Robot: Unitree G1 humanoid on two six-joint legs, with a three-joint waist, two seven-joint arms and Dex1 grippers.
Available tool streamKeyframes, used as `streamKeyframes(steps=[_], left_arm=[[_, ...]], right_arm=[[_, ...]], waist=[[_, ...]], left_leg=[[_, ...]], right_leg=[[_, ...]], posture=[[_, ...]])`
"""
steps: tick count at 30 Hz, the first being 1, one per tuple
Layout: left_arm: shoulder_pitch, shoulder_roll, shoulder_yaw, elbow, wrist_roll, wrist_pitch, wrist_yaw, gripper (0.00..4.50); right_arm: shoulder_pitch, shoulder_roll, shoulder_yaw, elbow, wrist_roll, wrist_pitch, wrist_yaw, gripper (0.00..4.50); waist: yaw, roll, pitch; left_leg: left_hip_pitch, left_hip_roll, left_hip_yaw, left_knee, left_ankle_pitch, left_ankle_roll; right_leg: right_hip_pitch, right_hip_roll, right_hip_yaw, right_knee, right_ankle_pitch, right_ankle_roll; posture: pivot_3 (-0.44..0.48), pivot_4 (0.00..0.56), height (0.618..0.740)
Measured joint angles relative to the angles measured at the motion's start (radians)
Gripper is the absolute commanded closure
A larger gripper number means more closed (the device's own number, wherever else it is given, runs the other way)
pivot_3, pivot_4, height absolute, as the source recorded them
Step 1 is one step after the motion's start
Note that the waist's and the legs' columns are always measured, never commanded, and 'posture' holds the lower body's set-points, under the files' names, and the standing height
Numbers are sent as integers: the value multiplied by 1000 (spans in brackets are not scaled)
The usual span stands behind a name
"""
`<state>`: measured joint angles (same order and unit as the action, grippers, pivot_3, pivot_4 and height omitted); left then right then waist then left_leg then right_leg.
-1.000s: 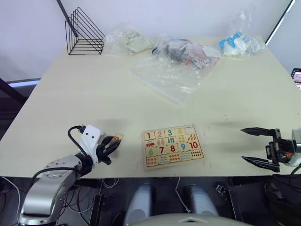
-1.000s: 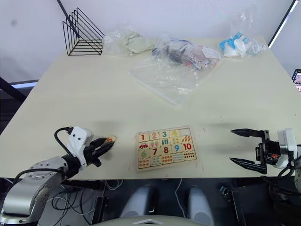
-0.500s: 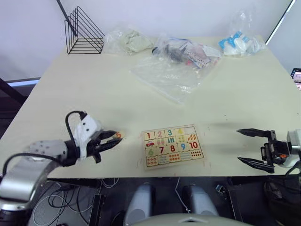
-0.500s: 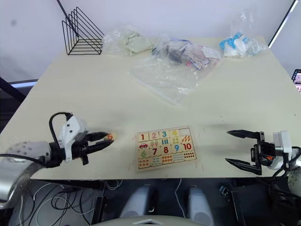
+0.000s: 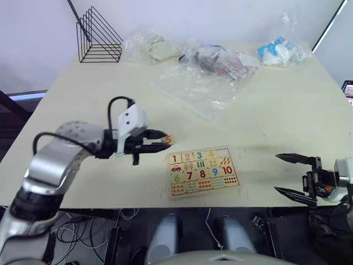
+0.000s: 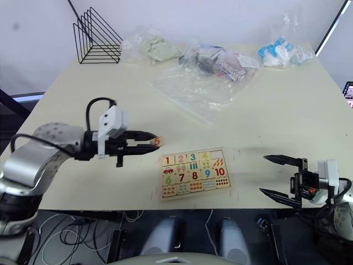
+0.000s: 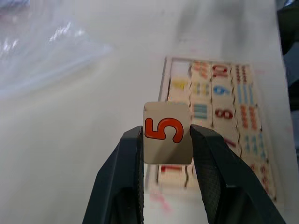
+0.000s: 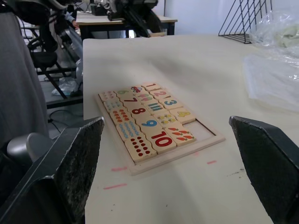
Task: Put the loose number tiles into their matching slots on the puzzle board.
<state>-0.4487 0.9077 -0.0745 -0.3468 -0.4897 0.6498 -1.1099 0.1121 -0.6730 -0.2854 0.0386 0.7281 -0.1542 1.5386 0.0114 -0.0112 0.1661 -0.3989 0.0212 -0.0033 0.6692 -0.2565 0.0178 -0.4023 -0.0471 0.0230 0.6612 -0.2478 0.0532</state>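
At the far left corner of the table (image 5: 99,94) stands a black wire rack (image 5: 98,37), with several clear plastic bags (image 5: 201,83) spread along the far side to its right. Nearer, the left gripper (image 5: 165,138) is held above the table just left of the puzzle board's far left corner, its two black fingers (image 7: 126,163) pinching a loose number tile (image 7: 167,133) by its opposite edges; the tile bears an orange 5 and is clear of the table surface. The puzzle board (image 5: 203,170) lies flat near the table's near edge, right of that gripper, with tiles 1, 2, 3 and 4 seated in its far row and 6 to 10 in a row below them. The slot (image 8: 203,130) at the right end of the far row is open, showing bare wood inside the rim. Well to the right of the board, at the near right, the right gripper (image 5: 295,174) hovers with its fingers spread wide apart, holding nothing.
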Motion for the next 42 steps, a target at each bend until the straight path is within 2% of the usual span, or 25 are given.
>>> streamKeyframes(steps=[3,11,12,23,25,32,42], left_arm=[[-82,-40,-93,49,41,-7,-27,3498],[-202,-120,-220,89,85,45,-55,3498],[-251,-159,-259,103,95,93,-46,3498],[-359,-271,-406,146,185,172,-3,3498],[-389,-318,-461,167,224,191,18,3498],[-452,-414,-540,249,300,217,57,3498],[-526,-470,-609,343,371,261,52,3498]], right_arm=[[25,13,-7,-3,-5,-2,-18,0],[44,18,-14,-27,-8,-4,-40,0],[57,22,-27,-31,-10,-5,-47,0],[75,40,-46,-70,-15,-7,-78,0],[78,46,-46,-84,-15,-7,-86,0],[101,52,-48,-102,-17,-7,-96,0],[111,60,-49,-119,-18,-7,-124,0]], waist=[[-5,0,0],[-6,0,0],[-1,0,0],[0,-1,0],[2,-1,0],[0,0,0],[0,0,0]], left_leg=[[0,0,0,0,0,0],[0,0,0,0,0,0],[0,0,-1,0,0,0],[0,0,-1,1,0,0],[0,0,-1,1,0,0],[0,0,-1,1,0,0],[0,-1,-1,1,0,0]], right_leg=[[0,1,1,0,0,0],[0,1,1,0,0,0],[0,1,0,0,0,0],[0,1,1,1,0,0],[0,1,1,1,0,0],[0,1,1,1,0,0],[0,1,1,1,0,0]], posture=[[0,150,740],[0,150,740],[0,150,740],[0,150,740],[0,150,740],[0,150,740],[0,150,740]])
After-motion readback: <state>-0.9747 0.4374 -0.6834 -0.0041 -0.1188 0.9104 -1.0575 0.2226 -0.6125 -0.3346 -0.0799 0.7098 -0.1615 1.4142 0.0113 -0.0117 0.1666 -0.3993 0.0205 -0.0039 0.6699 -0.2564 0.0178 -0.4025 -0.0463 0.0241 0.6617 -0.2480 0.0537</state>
